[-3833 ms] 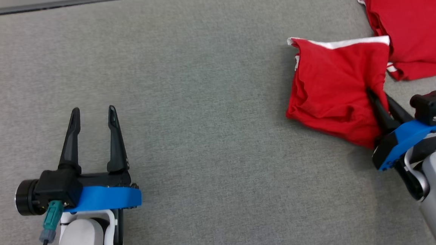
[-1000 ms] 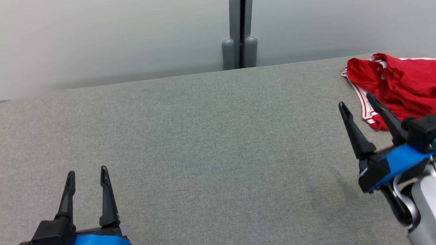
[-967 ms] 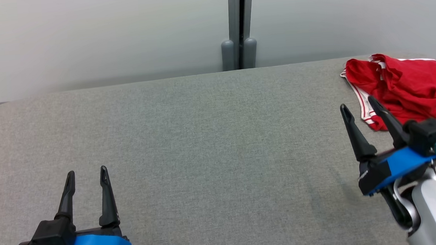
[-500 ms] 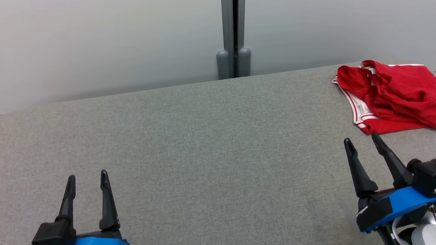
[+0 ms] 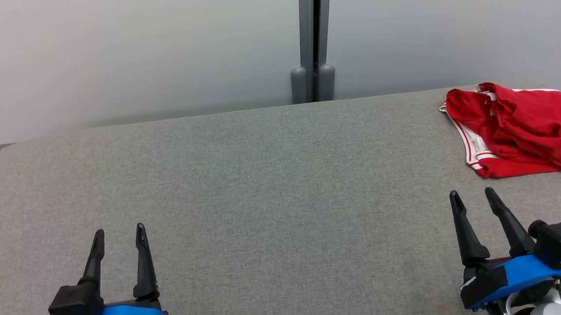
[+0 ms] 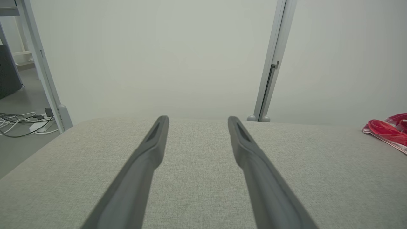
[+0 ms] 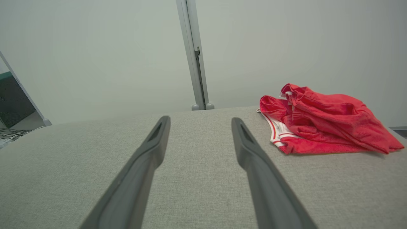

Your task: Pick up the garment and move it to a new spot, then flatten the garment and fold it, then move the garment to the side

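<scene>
On the wide grey worktop (image 5: pixel 262 178), the red garment (image 5: pixel 517 128) with its white trim lies bunched in the far right corner, close to the rounded edge, and I judge that trouble could start there. A careless push from my side could slide the loose heap toward the drop. A pinch on just the top fold could lift one layer and leave the rest dragging, undoing whatever fold it has. The cloth looks soft and slack, so I expect it to sag and shift the moment it is disturbed. My right tool (image 5: pixel 472 194) hovers just short of the garment's near hem, apart from it. Its two dark fingers (image 5: pixel 466 234) are spread wide, with nothing between them and nothing touched but air above the felt. My left tool (image 5: pixel 119 230) hangs well apart from the garment at the near left of the worktop, equally spread and equally empty, pointing at bare felt. Behind it all, a grey post (image 5: pixel 314 38) divides the pale wall.
</scene>
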